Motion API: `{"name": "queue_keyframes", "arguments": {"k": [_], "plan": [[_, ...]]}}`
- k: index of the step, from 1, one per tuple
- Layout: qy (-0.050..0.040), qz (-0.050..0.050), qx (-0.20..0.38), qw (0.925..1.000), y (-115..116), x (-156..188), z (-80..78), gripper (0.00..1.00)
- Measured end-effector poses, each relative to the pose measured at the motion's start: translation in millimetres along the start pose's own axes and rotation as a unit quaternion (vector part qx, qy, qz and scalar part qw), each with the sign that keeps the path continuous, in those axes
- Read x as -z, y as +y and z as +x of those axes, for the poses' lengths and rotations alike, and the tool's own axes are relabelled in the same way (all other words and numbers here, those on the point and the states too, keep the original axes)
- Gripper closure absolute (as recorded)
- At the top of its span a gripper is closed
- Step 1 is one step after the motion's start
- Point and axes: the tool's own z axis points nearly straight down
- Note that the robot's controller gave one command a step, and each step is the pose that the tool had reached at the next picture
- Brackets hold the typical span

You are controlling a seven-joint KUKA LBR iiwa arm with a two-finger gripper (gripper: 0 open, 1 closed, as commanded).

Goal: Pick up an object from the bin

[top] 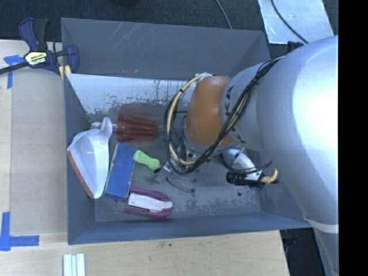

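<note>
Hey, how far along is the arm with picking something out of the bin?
Done: the gripper sits low in the bin, just beside the green piece. In hand: nothing visibly lifted; blue block and purple-white tool lie on the floor. Left: the grasp and lift.

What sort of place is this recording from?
Probably a robotics lab's bin-picking station: a grey metal bin holds loose things like a blue block and a red ribbed cup, and a cabled robot arm reaches in.
</note>
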Motion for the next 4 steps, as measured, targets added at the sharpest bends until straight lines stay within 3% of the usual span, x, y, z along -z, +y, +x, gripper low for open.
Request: {"name": "queue_keyframes", "arguments": {"k": [1,2,3,4], "plan": [[-0.0005,0.0,0.037,0.9993,0.9,22.5,3.3,0.0],[-0.0004,0.0,0.003,1.0,1.5,1.4,-4.5,0.0],[-0.002,-0.001,0.024,0.9997,13.1,-0.3,-7.1,0.0],[-0.0021,-0.001,0.01,1.0,14.3,0.6,0.9,1.0]]}}
